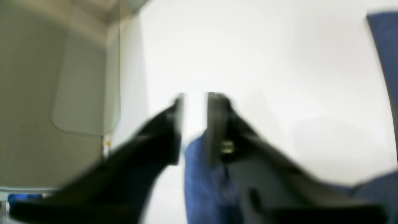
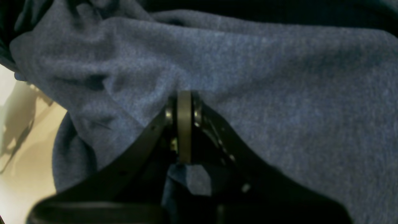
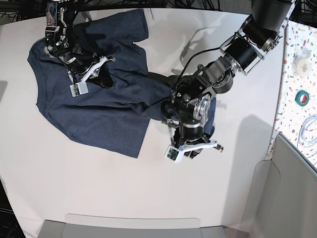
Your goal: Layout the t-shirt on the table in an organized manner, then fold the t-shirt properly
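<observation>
Right gripper [image 2: 184,96], upper left of the base view, is shut above the t-shirt [image 3: 99,109], holding nothing. Left gripper [image 1: 194,102], centre, jaws parted, holds nothing.

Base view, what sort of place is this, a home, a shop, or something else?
Most likely a robotics lab or test bench. Two black robot arms work a t-shirt on a plain white table, cables run along the far edge, and a speckled side strip holds a roll of tape.
</observation>
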### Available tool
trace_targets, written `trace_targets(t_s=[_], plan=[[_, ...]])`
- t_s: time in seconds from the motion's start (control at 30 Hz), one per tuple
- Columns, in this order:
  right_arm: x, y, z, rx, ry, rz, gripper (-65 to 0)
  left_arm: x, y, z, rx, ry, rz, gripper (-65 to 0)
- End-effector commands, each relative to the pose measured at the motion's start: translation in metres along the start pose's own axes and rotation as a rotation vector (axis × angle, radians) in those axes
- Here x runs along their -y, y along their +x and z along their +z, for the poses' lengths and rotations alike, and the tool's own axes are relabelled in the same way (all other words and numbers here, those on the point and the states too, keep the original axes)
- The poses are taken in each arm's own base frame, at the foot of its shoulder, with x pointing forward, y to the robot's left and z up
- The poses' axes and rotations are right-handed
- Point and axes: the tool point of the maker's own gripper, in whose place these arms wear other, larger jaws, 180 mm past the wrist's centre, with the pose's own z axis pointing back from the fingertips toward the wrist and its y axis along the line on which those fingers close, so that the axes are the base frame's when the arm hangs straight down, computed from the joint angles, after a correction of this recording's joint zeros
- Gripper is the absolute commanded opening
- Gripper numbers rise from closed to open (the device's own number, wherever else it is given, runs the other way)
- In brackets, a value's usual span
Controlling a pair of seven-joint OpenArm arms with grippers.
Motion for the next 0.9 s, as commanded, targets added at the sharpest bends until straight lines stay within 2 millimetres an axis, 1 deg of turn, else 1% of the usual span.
trace_targets(t_s=[0.0, 0.03, 0.07, 0.1, 0.13, 0.17, 0.23, 0.3, 0.4, 0.47, 0.53, 0.6, 0.63, 0.7, 0.77, 0.87], plan=[[0.037, -0.089, 0.021, -0.401, -0.175, 0.052, -65.0, -0.025, 0.032, 0.005, 0.096, 0.056, 0.065, -38.6], [0.037, -0.089, 0.021, -0.4, -0.175, 0.053, -65.0, -0.037, 0.035, 0.01, 0.107, 0.069, 0.11, -31.1], [0.037, -0.089, 0.021, -0.399, -0.174, 0.052, -65.0, -0.046, 0.037, 0.015, 0.118, 0.081, 0.146, -25.8], [0.036, -0.087, 0.02, -0.394, -0.174, 0.052, -65.0, -0.056, 0.04, 0.022, 0.137, 0.093, 0.178, -22.9], [0.037, -0.084, 0.019, -0.39, -0.174, 0.053, -65.0, -0.069, 0.039, 0.026, 0.147, 0.115, 0.194, -23.0], [0.036, -0.082, 0.017, -0.385, -0.173, 0.054, -65.0, -0.087, 0.039, 0.033, 0.167, 0.141, 0.217, -24.3], [0.036, -0.082, 0.017, -0.385, -0.173, 0.054, -65.0, -0.102, 0.031, 0.044, 0.162, 0.13, 0.286, -26.2], [0.036, -0.082, 0.017, -0.385, -0.173, 0.054, -65.0, -0.116, 0.009, 0.054, 0.096, 0.089, 0.426, -26.5], [0.037, -0.081, 0.017, -0.383, -0.174, 0.054, -65.0, -0.125, -0.034, 0.064, -0.039, -0.016, 0.69, -26.6], [0.037, -0.081, 0.017, -0.383, -0.174, 0.054, -65.0, -0.122, -0.064, 0.072, -0.13, -0.104, 0.877, -26.7], [0.036, -0.081, 0.017, -0.383, -0.173, 0.052, -65.0, -0.116, -0.089, 0.085, -0.205, -0.221, 1.099, -26.7], [0.037, -0.078, 0.016, -0.377, -0.174, 0.055, -65.0, -0.104, -0.103, 0.099, -0.272, -0.349, 1.273, -26.7], [0.037, -0.075, 0.015, -0.371, -0.174, 0.057, -65.0, -0.1, -0.106, 0.105, -0.296, -0.411, 1.34, -26.7], [0.037, -0.073, 0.014, -0.367, -0.174, 0.058, -65.0, -0.087, -0.107, 0.115, -0.343, -0.529, 1.431, -26.7], [0.037, -0.073, 0.014, -0.365, -0.174, 0.059, -65.0, -0.071, -0.12, 0.121, -0.419, -0.591, 1.496, -26.7], [0.038, -0.072, 0.013, -0.364, -0.174, 0.059, -65.0, -0.044, -0.145, 0.123, -0.526, -0.613, 1.587, -26.9]])
